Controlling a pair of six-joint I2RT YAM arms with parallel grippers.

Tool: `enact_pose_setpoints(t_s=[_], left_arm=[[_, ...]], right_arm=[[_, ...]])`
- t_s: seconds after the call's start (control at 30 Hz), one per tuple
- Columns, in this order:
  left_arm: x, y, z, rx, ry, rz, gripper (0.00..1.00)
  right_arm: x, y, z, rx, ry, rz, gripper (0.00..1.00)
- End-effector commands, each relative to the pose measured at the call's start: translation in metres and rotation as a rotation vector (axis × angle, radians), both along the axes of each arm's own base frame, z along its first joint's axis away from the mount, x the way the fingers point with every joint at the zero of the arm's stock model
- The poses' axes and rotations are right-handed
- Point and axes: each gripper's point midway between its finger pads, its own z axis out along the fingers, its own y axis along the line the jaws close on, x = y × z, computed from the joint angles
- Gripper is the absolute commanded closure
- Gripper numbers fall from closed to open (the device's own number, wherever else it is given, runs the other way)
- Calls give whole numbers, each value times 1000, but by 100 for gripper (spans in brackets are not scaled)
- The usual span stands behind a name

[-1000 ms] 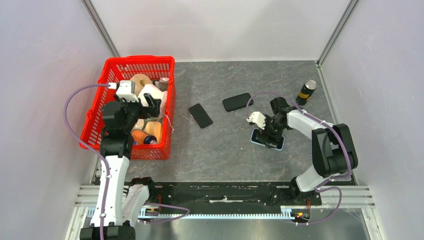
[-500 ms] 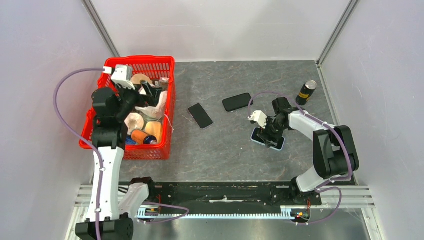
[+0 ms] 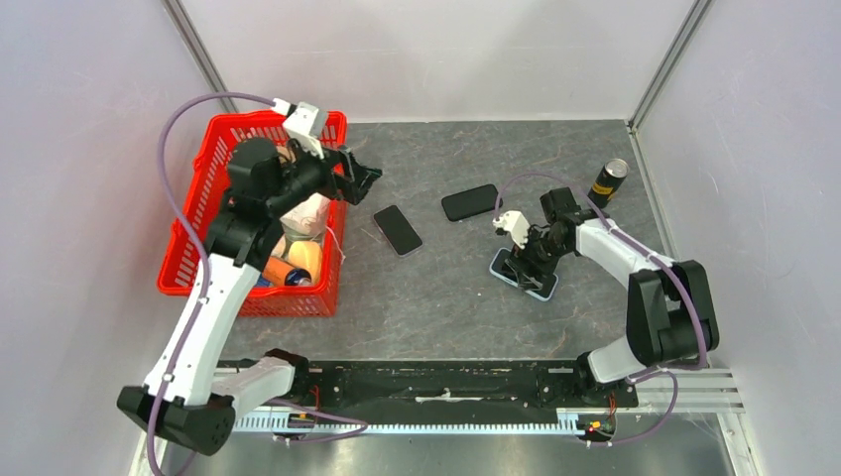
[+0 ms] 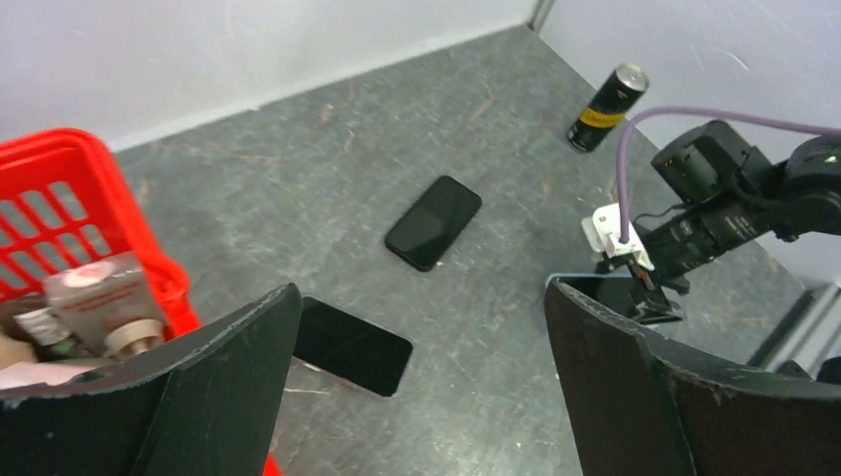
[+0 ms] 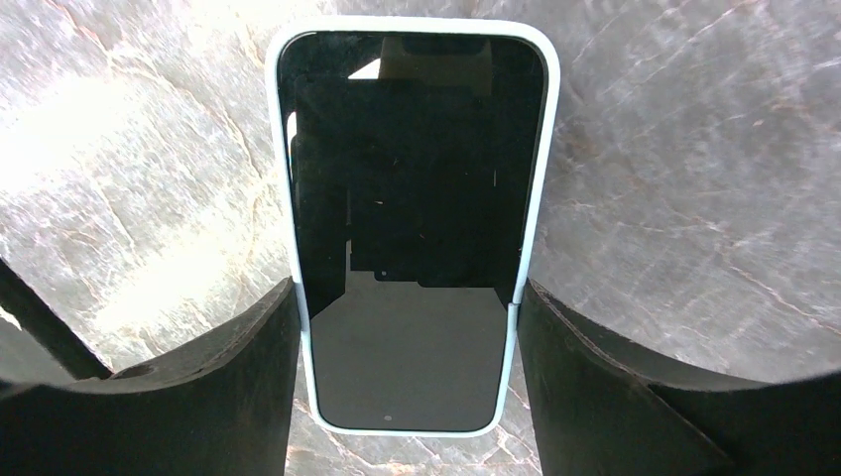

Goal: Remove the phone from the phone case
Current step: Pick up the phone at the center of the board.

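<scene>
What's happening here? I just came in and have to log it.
The right gripper is closed on the long edges of the phone, which is lifted just off the table, not yet out of its case. The left gripper hangs open and empty beside the basket. Two more phones lie nearby.

A robotics lab test cell is shown: a grey mottled tabletop (image 3: 446, 317) is enclosed by plain pale wall panels (image 3: 426, 50) set in aluminium corner posts (image 3: 672, 59), and two white-and-black robot arms (image 3: 203, 317) trailing purple cables (image 4: 694, 110) are bolted to a slotted aluminium rail (image 3: 466, 424). Unrelated props are laid out: a red plastic basket (image 3: 298, 297) and a black-and-yellow can (image 3: 607, 182).
</scene>
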Motion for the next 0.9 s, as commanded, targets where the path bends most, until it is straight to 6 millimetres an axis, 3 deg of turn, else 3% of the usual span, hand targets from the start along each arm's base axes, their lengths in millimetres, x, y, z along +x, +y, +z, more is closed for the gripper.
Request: enact_pose_setpoints(t_s=[0.0, 0.1, 0.3, 0.53, 0.87], left_arm=[[11, -23, -6, -38, 93, -35, 2], [16, -52, -23, -61, 185, -120, 2], [21, -101, -65, -86, 401, -283, 4], [13, -150, -89, -101, 574, -479, 5], [5, -195, -117, -158, 775, -596, 7]], right_arm=[[21, 19, 49, 91, -130, -26, 100], [24, 27, 68, 105, -184, -33, 100], [34, 56, 131, 163, -327, -17, 100], [39, 93, 190, 252, -415, 3, 100], [44, 109, 217, 275, -483, 14, 100]])
